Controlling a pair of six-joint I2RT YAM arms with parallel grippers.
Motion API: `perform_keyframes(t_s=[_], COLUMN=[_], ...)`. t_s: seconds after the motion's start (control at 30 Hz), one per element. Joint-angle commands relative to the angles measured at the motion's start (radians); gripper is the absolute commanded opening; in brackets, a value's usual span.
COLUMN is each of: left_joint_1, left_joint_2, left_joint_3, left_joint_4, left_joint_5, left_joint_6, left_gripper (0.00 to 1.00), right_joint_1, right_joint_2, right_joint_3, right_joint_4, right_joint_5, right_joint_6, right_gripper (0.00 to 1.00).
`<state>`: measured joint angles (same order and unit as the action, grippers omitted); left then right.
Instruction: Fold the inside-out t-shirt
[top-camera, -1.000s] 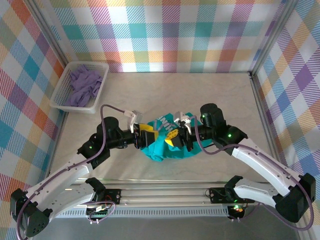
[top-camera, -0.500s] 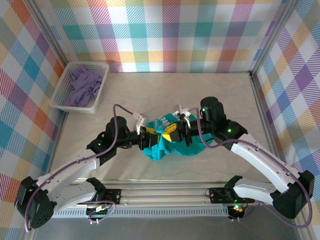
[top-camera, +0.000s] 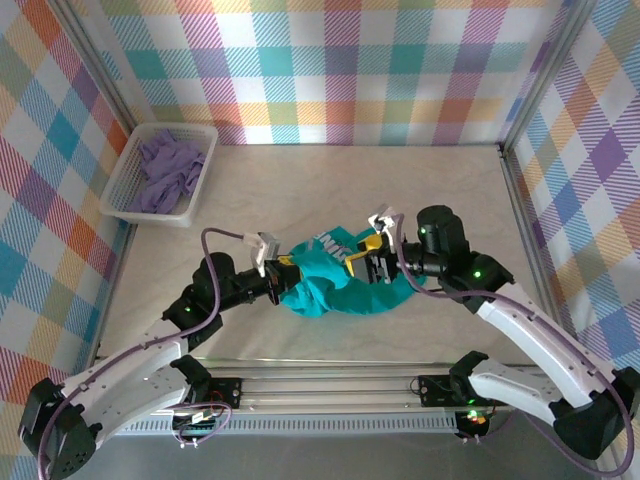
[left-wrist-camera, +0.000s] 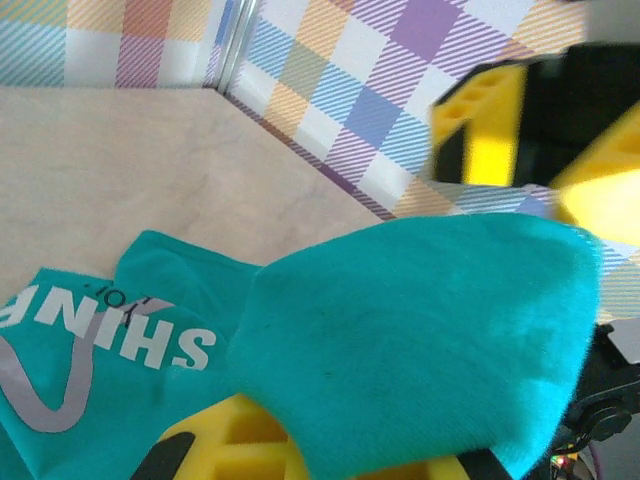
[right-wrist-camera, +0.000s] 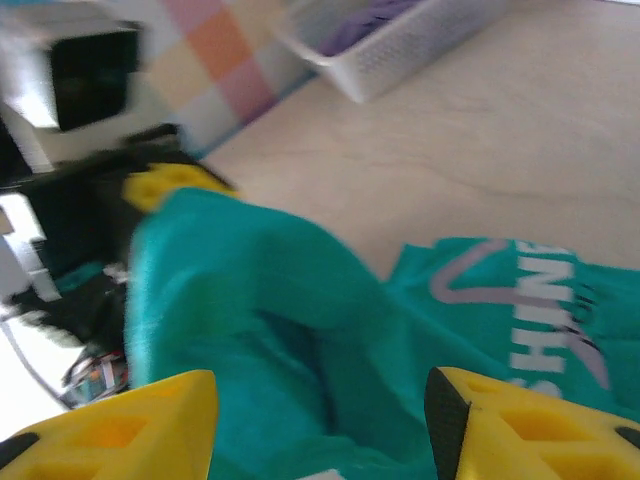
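Observation:
The inside-out t-shirt is a crumpled teal heap with pale lettering, lying at the table's middle. My left gripper is at the heap's left edge, shut on a fold of the t-shirt. That fold drapes over its yellow fingers. My right gripper hovers over the heap's upper right. In the right wrist view this gripper stands open, with the teal cloth beyond its fingers and nothing pinched between them.
A white basket holding a lavender garment stands at the back left, and also appears in the right wrist view. Plaid walls close in the table on three sides. Bare tabletop lies behind the heap.
My left gripper has shut on the shirt's fold. My right gripper has opened, let go of the cloth and pulled away to the right.

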<state>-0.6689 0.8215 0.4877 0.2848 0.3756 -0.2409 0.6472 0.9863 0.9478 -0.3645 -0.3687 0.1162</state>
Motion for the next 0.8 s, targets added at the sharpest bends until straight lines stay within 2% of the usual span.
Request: perform_keyframes(t_s=[0.0, 0.1, 0.23, 0.37, 0.43, 0.53, 0.57, 0.6, 0.67, 0.77], left_joint_1=[0.008, 0.008, 0.008, 0.009, 0.008, 0.007, 0.007, 0.006, 0.006, 0.007], left_joint_2=[-0.034, -0.054, -0.061, -0.047, -0.041, -0.038, -0.033, -0.026, 0.005, 0.058], left_joint_3=[-0.005, -0.009, -0.011, -0.008, -0.008, -0.009, -0.005, 0.002, 0.019, 0.046], left_joint_4=[0.062, 0.054, 0.05, 0.051, 0.049, 0.021, -0.011, -0.045, -0.152, -0.281], left_joint_5=[-0.007, -0.011, -0.02, -0.014, -0.02, -0.074, -0.114, -0.155, -0.251, -0.299], left_joint_6=[0.035, 0.038, 0.038, 0.04, 0.044, 0.046, 0.046, 0.044, 0.03, -0.002], left_gripper=[0.0, 0.0, 0.0, 0.0, 0.0, 0.0, 0.0, 0.0, 0.09, 0.25], right_joint_1=[-0.004, -0.024, -0.036, -0.037, -0.037, -0.052, -0.061, -0.064, -0.065, -0.061], right_joint_2=[0.05, 0.104, 0.168, 0.227, 0.249, 0.225, 0.196, 0.163, 0.099, 0.063], right_joint_3=[-0.015, -0.003, -0.015, -0.03, -0.035, -0.035, -0.042, -0.055, -0.103, -0.171], right_joint_4=[-0.001, 0.009, 0.057, 0.127, 0.17, 0.209, 0.232, 0.261, 0.37, 0.53], right_joint_5=[0.134, 0.072, -0.123, -0.235, -0.27, -0.269, -0.25, -0.23, -0.208, -0.208], right_joint_6=[0.05, 0.079, 0.103, 0.151, 0.177, 0.193, 0.19, 0.184, 0.172, 0.186], right_gripper=[0.58, 0.59, 0.59, 0.58, 0.45, 0.09, 0.01, 0.0, 0.0, 0.0])
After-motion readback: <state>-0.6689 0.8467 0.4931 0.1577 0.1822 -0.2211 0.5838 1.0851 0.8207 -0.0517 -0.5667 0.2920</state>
